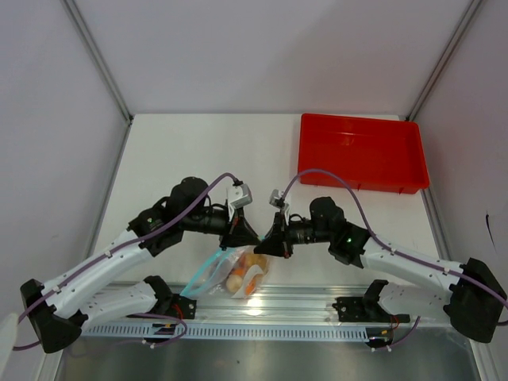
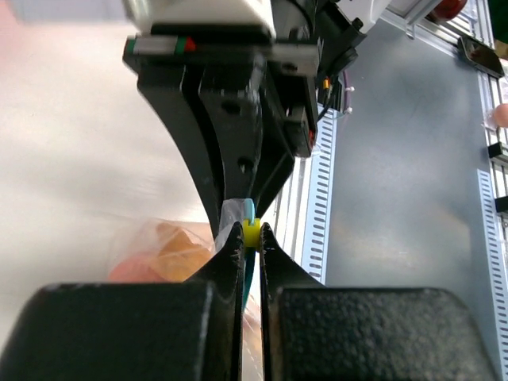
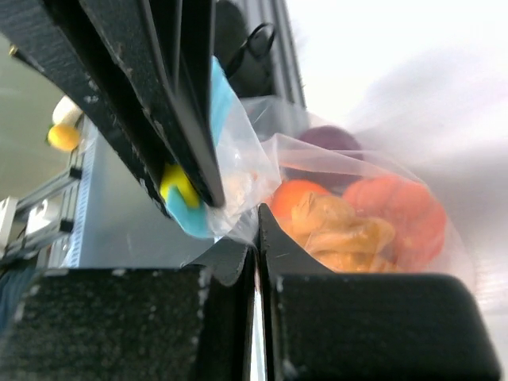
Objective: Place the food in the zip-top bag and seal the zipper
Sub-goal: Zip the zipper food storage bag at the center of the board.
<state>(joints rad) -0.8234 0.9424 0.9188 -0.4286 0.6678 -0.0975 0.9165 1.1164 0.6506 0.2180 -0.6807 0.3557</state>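
Tools nose to nose over bag mouth. Left tool pressed together, pinching zipper at its end. Yellow bit between pads, slider maybe, view too tight to say. Right tool clamped on clear film just beside. Zip-top bag below them at bench near edge, food inside. Blue strip's long axis runs near-left, toward left arm: sealing stroke likely goes that way.

no readable text anywhere
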